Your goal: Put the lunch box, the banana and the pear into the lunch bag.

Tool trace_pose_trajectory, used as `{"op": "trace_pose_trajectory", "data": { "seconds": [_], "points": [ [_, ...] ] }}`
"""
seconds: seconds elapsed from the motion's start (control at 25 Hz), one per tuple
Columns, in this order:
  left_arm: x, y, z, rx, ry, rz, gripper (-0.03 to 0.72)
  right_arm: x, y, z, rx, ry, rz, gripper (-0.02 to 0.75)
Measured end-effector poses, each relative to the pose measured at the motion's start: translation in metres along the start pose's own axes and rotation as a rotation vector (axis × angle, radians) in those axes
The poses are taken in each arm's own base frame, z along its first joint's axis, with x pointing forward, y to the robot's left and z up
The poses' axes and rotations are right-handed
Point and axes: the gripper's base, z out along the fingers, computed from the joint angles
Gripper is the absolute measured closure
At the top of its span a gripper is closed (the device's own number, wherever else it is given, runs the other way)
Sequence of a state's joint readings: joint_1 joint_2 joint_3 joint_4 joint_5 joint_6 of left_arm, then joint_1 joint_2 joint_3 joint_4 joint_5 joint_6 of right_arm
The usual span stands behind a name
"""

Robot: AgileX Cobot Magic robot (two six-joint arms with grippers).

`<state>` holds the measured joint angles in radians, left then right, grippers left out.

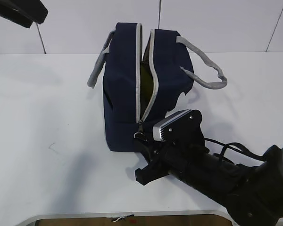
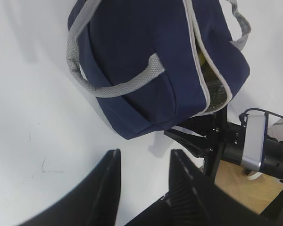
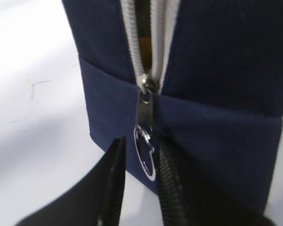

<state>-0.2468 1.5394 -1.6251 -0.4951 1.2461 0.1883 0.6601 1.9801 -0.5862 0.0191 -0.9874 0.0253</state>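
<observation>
1. Right tool: its black fingers flank the metal ring pull; I cannot tell whether they grip it.
2. Just beyond it, the navy-blue fabric lunch bag stands on the white desk, zipper parted.
3. Left tool, jaws apart, hovers beside the bag.

lunch bag: navy woven cloth, matt, with a fine ribbed grain
handles: grey webbing, coarse weave, matt
zipper tape: pale grey cloth, smooth
zipper slider: bright metal, glossy
ring pull: thin polished metal, shiny
right gripper: black plastic fingers, smooth with a dull sheen
wrist camera housing: silver-grey metal-look casing, satin
table: white, smooth, matt, with faint scuff marks
left gripper: black plastic, semi-gloss
</observation>
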Motion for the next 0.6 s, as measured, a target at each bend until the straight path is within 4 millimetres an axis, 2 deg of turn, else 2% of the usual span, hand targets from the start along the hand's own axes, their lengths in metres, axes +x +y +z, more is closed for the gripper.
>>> {"op": "trace_pose_trajectory", "data": {
  "seconds": [0.48, 0.6],
  "points": [
    [-0.0006, -0.0031, -0.0001, 0.034, -0.006, -0.012, 0.424, 0.0012, 0.0028, 0.0003, -0.031, 0.003, -0.020, 0.538],
    [-0.0006, -0.0032, -0.0001, 0.035, -0.007, -0.012, 0.424, 0.0033, 0.0027, 0.0012, -0.031, 0.010, -0.020, 0.568]
  ]
}}
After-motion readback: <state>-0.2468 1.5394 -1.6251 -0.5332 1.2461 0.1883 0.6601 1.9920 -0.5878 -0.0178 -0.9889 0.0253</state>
